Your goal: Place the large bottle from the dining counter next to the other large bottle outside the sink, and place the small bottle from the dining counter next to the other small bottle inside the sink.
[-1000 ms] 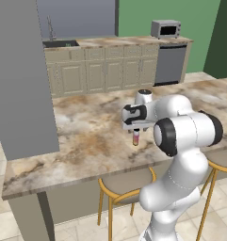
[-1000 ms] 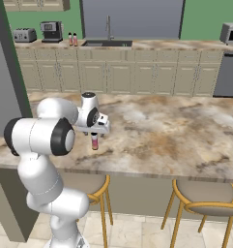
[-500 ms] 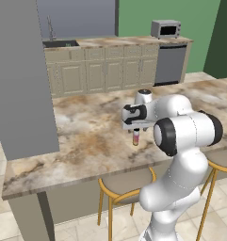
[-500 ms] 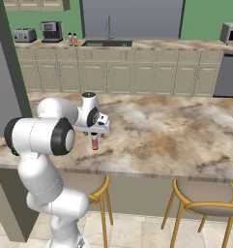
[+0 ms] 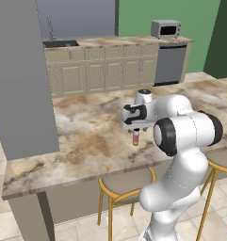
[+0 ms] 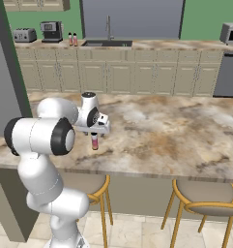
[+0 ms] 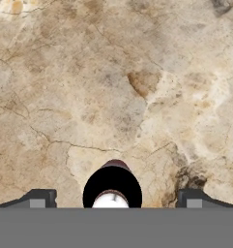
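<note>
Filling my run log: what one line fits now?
jaws open, straddling | short red-orange bottle upright on brown marble-look counter | not gripped

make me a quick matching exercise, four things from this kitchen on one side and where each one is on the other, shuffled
Things:
1. small bottle
2. microwave
3. toaster
4. stool

Places:
A. far counter, beside the coffee machine
B. on the floor under the dining counter edge
C. upright on the dining counter, between the open fingers
D. far counter, above the dishwasher

Pairs: 1-C, 2-D, 3-A, 4-B

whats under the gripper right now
The small bottle stands upright on the dining counter, between the open gripper fingers. Its lower body shows below its cap.
</note>
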Motion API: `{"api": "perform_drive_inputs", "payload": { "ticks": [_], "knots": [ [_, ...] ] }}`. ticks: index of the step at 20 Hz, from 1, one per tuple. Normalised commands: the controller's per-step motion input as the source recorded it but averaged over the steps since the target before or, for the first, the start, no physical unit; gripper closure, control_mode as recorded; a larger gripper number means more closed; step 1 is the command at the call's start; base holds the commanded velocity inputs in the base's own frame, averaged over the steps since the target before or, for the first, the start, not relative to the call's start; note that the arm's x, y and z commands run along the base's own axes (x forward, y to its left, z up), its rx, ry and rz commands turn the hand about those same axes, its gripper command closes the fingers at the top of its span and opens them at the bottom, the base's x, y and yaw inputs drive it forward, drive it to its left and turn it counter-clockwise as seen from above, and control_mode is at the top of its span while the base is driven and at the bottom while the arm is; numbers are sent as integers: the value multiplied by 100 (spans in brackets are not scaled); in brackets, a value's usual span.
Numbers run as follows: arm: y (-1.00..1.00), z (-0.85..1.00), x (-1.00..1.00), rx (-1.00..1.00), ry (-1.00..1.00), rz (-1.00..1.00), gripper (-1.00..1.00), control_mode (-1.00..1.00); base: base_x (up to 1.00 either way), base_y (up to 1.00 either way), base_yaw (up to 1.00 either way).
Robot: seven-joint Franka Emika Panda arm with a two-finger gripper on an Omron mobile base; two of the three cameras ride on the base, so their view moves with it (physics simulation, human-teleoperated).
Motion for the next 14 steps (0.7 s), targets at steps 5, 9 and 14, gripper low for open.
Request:
{"api": "perform_drive_inputs", "payload": {
  "ticks": [5, 9, 14],
  "knots": [
    [0, 0, 0, 0, 0, 0, 100, -100, 0, 0, 0],
    [0, 0, 0, 0, 0, 0, 100, -100, 0, 0, 0],
    [0, 31, -36, 1, -7, 0, 100, -100, 0, 0, 0]
  ]
}}
